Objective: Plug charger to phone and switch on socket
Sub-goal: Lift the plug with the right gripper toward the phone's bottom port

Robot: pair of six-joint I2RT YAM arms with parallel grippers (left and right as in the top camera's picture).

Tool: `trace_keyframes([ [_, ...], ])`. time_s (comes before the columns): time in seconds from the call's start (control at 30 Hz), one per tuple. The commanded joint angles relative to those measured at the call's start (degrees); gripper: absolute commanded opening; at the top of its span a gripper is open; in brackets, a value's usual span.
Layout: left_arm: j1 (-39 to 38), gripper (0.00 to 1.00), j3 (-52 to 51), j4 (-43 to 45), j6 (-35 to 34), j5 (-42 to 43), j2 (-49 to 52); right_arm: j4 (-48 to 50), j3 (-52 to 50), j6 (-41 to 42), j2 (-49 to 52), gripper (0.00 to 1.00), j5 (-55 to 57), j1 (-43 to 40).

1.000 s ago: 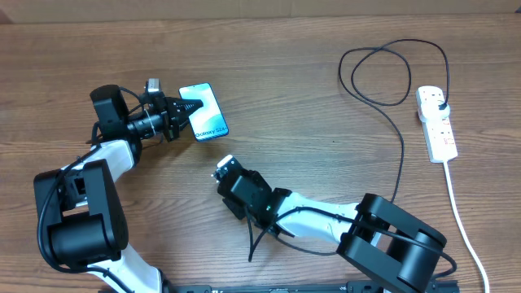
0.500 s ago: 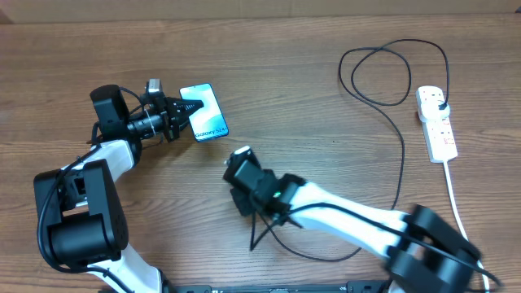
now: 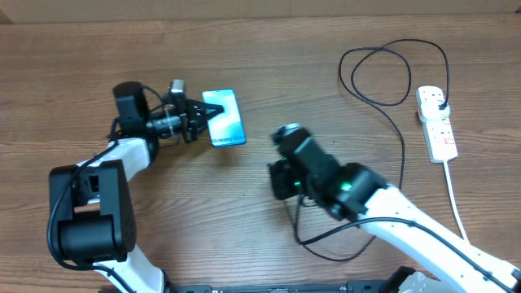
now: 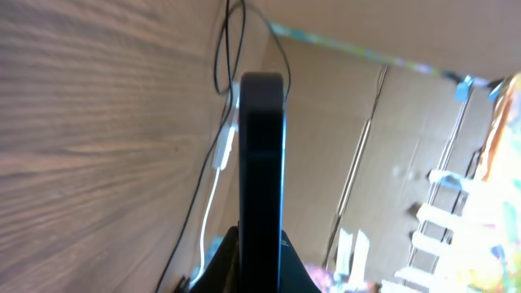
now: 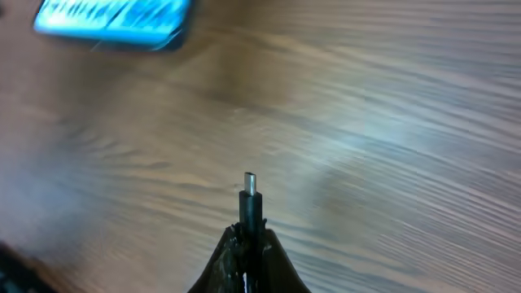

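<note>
Where the right end effector (image 5: 248, 238) closes narrowly on the charger (image 3: 400, 150), the small plug tip (image 5: 250, 184) juts past the fingertips above the wooden surface (image 3: 326, 98). The phone (image 3: 225, 118) sits ahead and to the left of that tip, well apart from it and blurred in the right wrist view. The left end effector (image 3: 203, 122) clamps the phone by the edge nearest its own arm, and the left wrist view shows the phone edge-on. Beyond the right arm, the black cable loops across the surface to the socket (image 3: 435, 122), where its white plug (image 3: 440, 102) sits in the far outlet. A thick white cord (image 3: 460, 216) leaves the socket's near end. Cardboard (image 4: 407, 138) backs the surface.
</note>
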Motion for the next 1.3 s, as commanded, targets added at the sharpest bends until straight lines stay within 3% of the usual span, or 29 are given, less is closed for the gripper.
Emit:
trace_keyframes([
  [0.0,-2.75,0.04,1.29,0.35,-1.7,1.88,0.17,-0.83,-2.47,0.24,-5.33,0.04,-2.4,-4.9],
  [0.3,-9.16,0.04,1.31,6.34,-7.72,-2.25,0.17,-2.32,-8.83,-3.02,-14.99,0.04,-11.43,-17.64],
  [0.4,-11.5,0.04,1.38,10.25,-11.47,-3.98,0.17,-2.8,-9.88,-4.33,-15.43,0.04,-16.2,-22.69],
  [0.73,-13.84,0.04,1.75,11.74,-21.53,-10.03,0.17,-1.49,-13.79,-8.94,-15.43,0.04,-33.18,-34.21],
  [0.97,-13.84,0.04,2.16,11.67,-25.7,-10.78,0.17,-1.92,-14.1,-9.97,-15.37,0.04,-40.06,-35.5],
  [1.27,-13.84,0.04,2.16,11.67,-25.35,-10.45,0.17,-3.65,-14.1,-9.97,-15.37,0.04,-42.77,-35.5],
])
